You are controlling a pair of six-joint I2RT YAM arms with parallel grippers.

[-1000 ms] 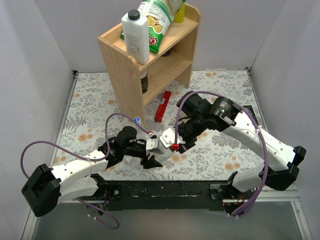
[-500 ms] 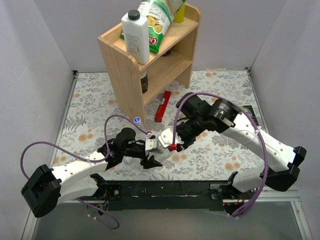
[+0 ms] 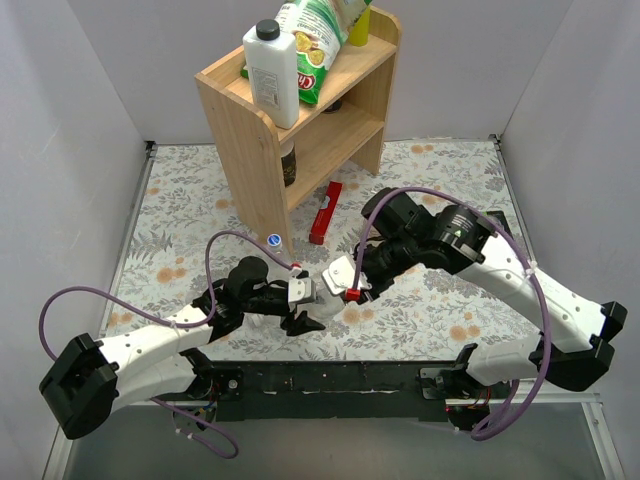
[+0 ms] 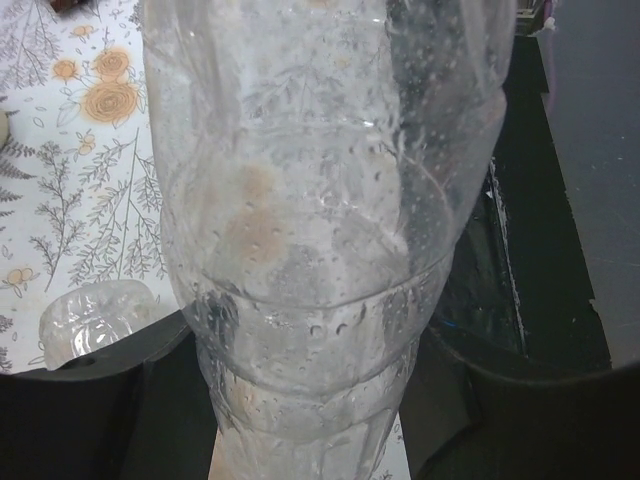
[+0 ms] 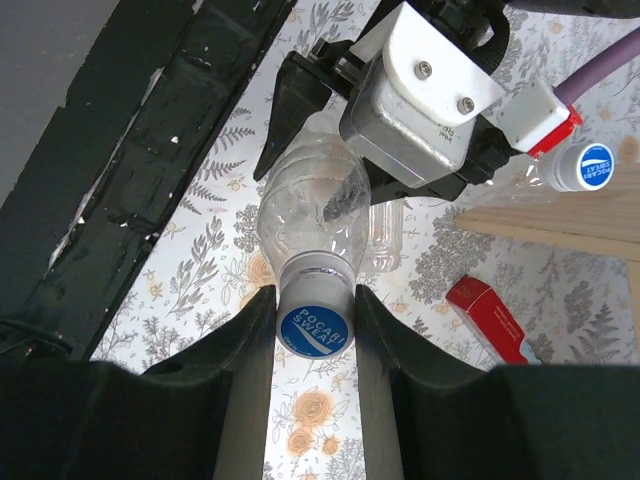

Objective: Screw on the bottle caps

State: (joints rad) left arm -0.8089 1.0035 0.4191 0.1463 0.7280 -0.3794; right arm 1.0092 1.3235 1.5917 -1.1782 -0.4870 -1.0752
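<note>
I see white-and-black left arm [image 3: 150, 345] and matching right arm [image 3: 545, 290]: white shells, black joint housings, thin purple cable [image 3: 235, 234] looping along each. Left gripper [image 3: 305, 307]: grey-white block, two screws [image 5: 425, 70], red-white plug [image 5: 540, 115], black pointed fingers [image 5: 290, 100].

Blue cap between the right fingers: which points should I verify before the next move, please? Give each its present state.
1. Left gripper clamps the clear bottle: ok.
2. Right gripper is shut on the blue cap, touching both sides: ok.
3. Cap sits on the bottle's neck: ok.
4. Cap is straight on the thread: cannot tell.
5. Cap is already tight: cannot tell.
6. Second clear bottle lies apart from the right gripper: ok.
</note>
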